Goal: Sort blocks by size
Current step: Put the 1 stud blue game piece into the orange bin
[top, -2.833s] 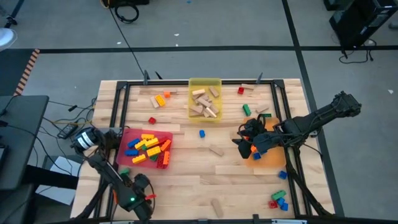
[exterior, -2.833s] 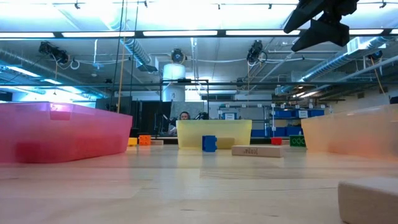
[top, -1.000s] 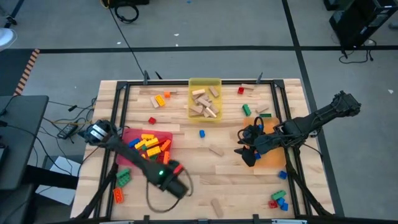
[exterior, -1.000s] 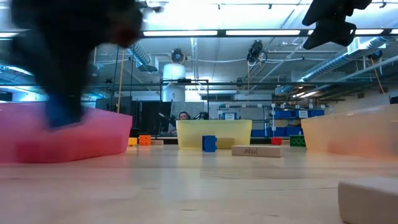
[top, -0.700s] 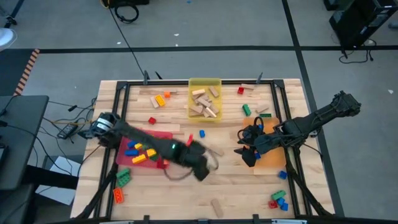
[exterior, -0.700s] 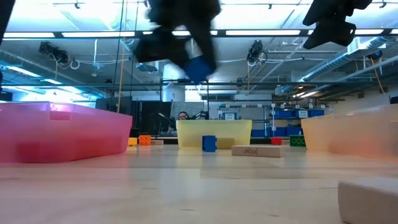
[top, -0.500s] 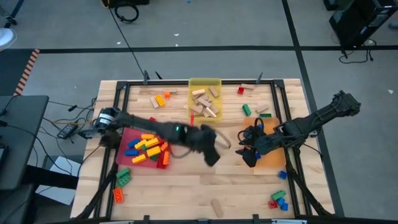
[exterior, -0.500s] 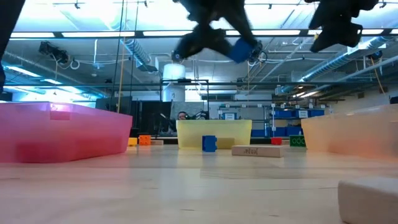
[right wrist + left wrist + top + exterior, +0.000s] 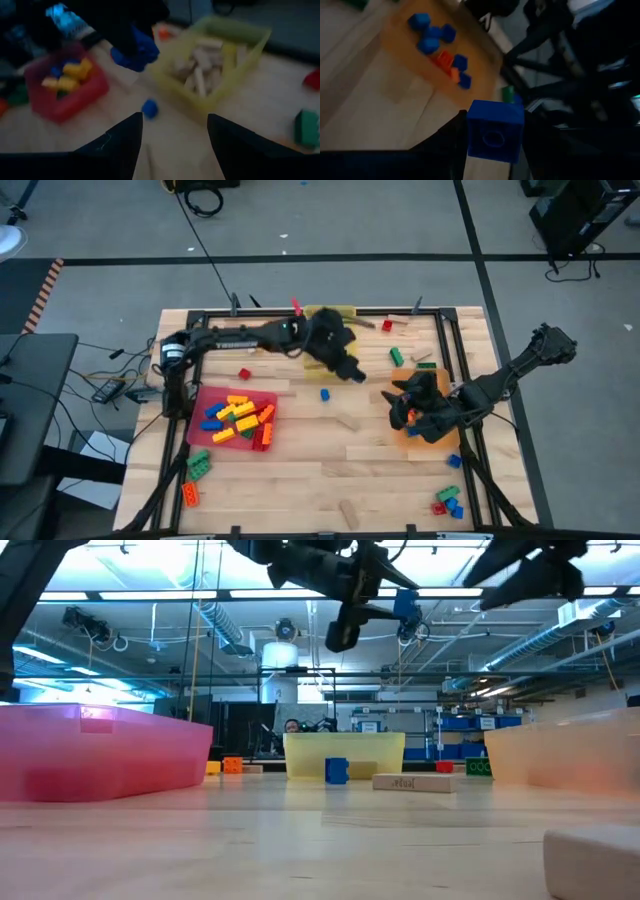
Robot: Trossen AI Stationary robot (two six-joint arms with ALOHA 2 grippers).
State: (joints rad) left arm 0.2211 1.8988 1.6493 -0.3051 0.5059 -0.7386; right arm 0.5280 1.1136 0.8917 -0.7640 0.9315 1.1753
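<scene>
A: While the left end effector (image 9: 492, 150) hangs high over the bench (image 9: 300, 465), it is clenched on a small blue brick (image 9: 494, 131). It hovers just beside the yellow tray (image 9: 345, 311), on the side toward the orange tray (image 9: 440, 438). What should it do well?

B: I judge the brick goes to the orange tray, where other small bricks (image 9: 440, 42) already lie. The arm should come right above that tray, go low, and only then let go, so the brick does not bounce out.

A: And the right end effector (image 9: 172, 145)?

B: Its fingers stand apart and hold nothing. It hovers above the orange tray, on the side facing the yellow tray. That is a risk: the two arms may meet, so the right one should give room first.

A: Where are the other blocks?

B: Wooden blocks (image 9: 200, 70) lie in the yellow tray, long bricks (image 9: 235, 415) in the red tray (image 9: 205, 442), and one more blue brick (image 9: 324, 394) lies on the bench between the yellow and red trays.

A: What is hard to see?

B: From above, the left arm covers most of the yellow tray and the right arm covers much of the orange tray. On the held brick I can see just one stud.
</scene>
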